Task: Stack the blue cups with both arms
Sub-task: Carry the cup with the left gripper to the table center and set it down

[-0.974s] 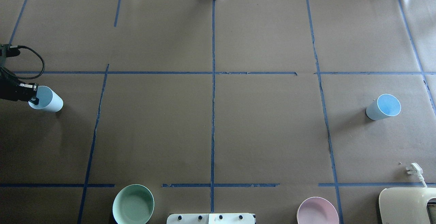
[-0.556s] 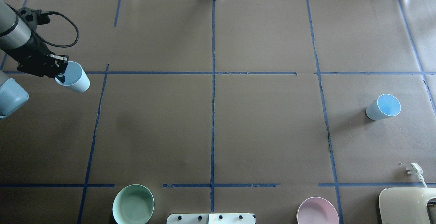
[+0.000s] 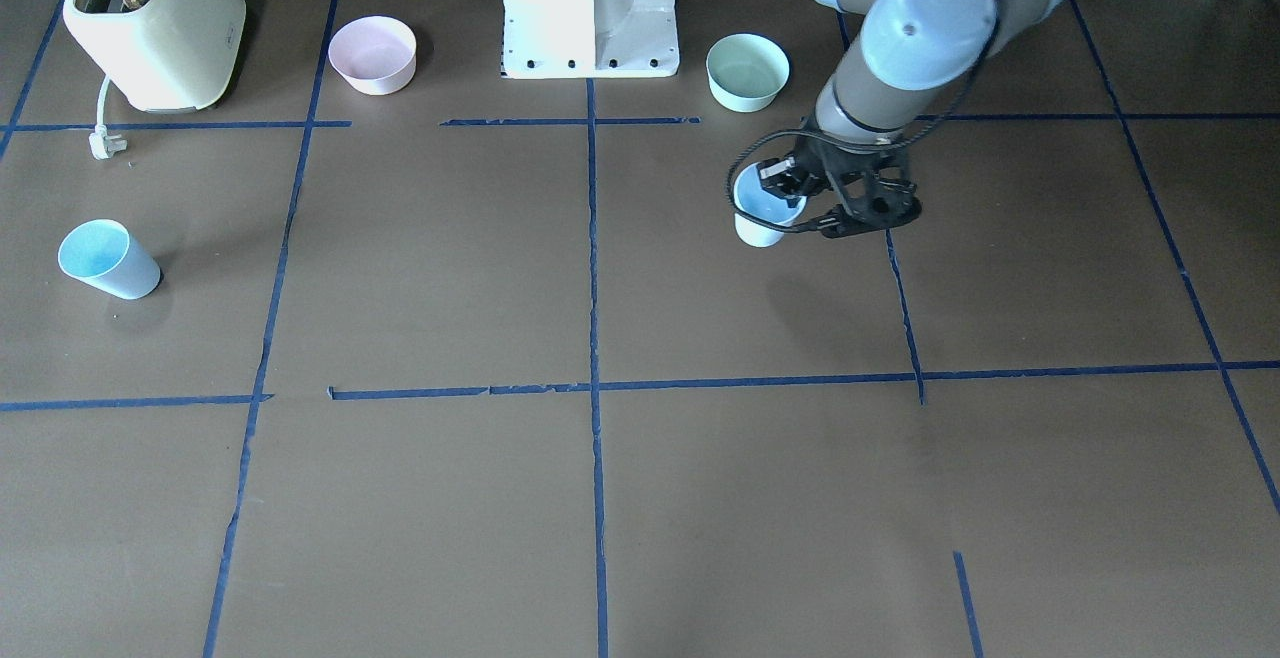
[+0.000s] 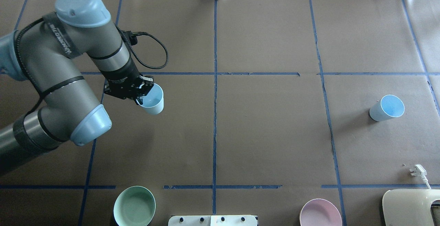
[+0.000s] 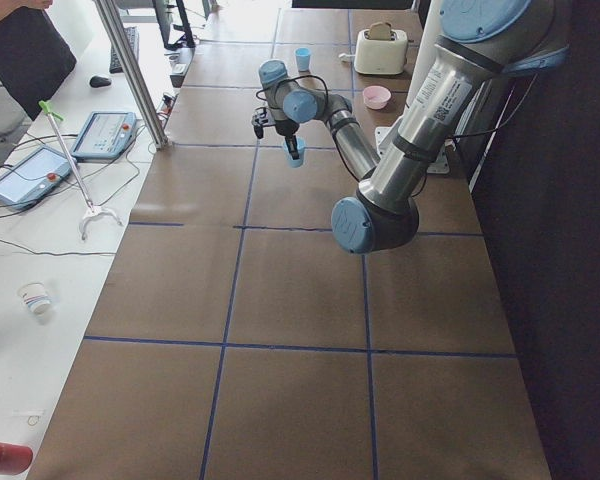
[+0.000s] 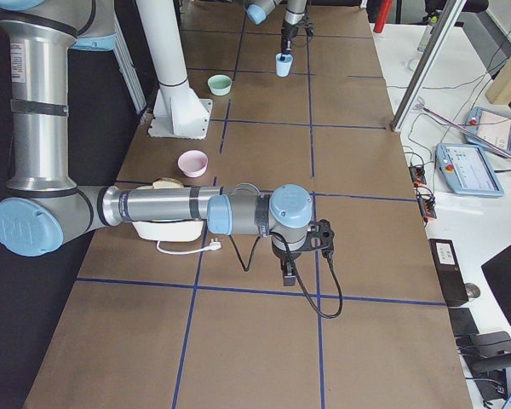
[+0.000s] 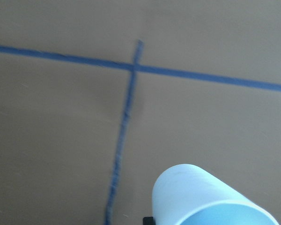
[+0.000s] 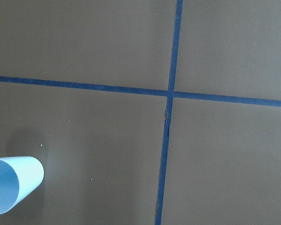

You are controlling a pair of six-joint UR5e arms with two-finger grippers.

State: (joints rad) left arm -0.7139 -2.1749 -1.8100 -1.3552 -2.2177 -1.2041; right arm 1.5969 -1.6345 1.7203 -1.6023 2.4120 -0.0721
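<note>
Over the left half of the table (image 4: pixel 261 133), one blue cup (image 4: pixel 153 104) hangs upright, mouth up, in the left gripper (image 4: pixel 143 91). It is a small tapered tumbler with no handle, whitish pale blue outside and brighter blue inside. In the front-facing view its shadow lies on the brown paper apart from it, so it is clear of the surface. It sits between a lengthwise blue tape line and the centre tape line, just on the robot's side of the cross line. The black fingers (image 4: pixel 140 99) are clenched on the rim at the side nearest the left arm (image 4: pixel 68 64), and the rest of the cup juts out past them. From the left wrist camera, the cup's pale wall and blue mouth fill the lower right corner below a tape crossing. The other blue cup (image 4: pixel 386 108) looks the same and stands alone, mouth up, on the right half of the table, well apart from the held one. It shows at the lower left edge of the right wrist camera. The right gripper (image 6: pixel 287 271) appears only in the side view from the right, pointing down over the table, and I cannot tell whether it is released or clenched. A mint-green bowl (image 4: pixel 134 206), a pink bowl (image 4: pixel 320 213) and a cream toaster (image 4: pixel 410 207) sit along the robot's edge.
</note>
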